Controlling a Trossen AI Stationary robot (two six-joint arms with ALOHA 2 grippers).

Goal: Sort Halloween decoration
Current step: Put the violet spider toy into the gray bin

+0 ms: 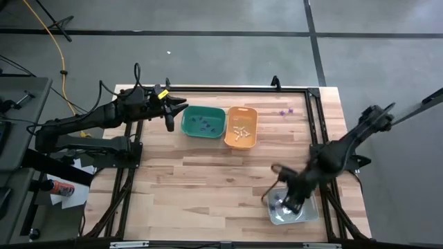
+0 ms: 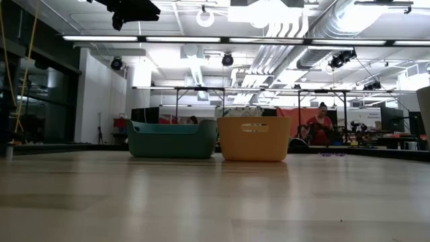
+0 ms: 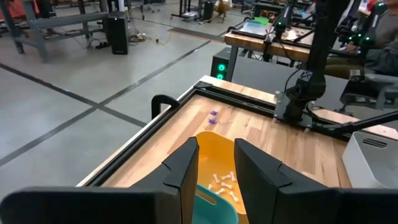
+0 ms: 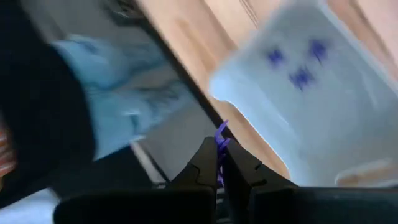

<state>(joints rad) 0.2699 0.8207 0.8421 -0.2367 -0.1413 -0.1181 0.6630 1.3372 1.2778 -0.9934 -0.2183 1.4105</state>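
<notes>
My right gripper (image 1: 289,202) is over the grey bin (image 1: 306,214) at the table's near right, shut on a small purple trinket (image 4: 221,138). Three more purple trinkets (image 4: 300,62) lie in that bin. The green bin (image 1: 203,122) holds purple trinkets and the orange bin (image 1: 241,127) holds cream ones (image 3: 222,184). Two purple trinkets (image 1: 286,111) lie on the table at the far right and also show in the left wrist view (image 3: 213,116). My left gripper (image 3: 214,169) is open and empty at the green bin's left end (image 1: 170,116). My right gripper pinches the purple trinket between its two fingertips (image 4: 206,163). One end of the trinket (image 4: 221,130) sticks out past the tips. The trinket is lifted clear of the grey bin.
The green (image 2: 171,138) and orange (image 2: 255,138) bins stand side by side at the far middle of the table. A black frame (image 1: 315,138) runs along the table's sides. A person in red (image 2: 321,125) is in the room beyond.
</notes>
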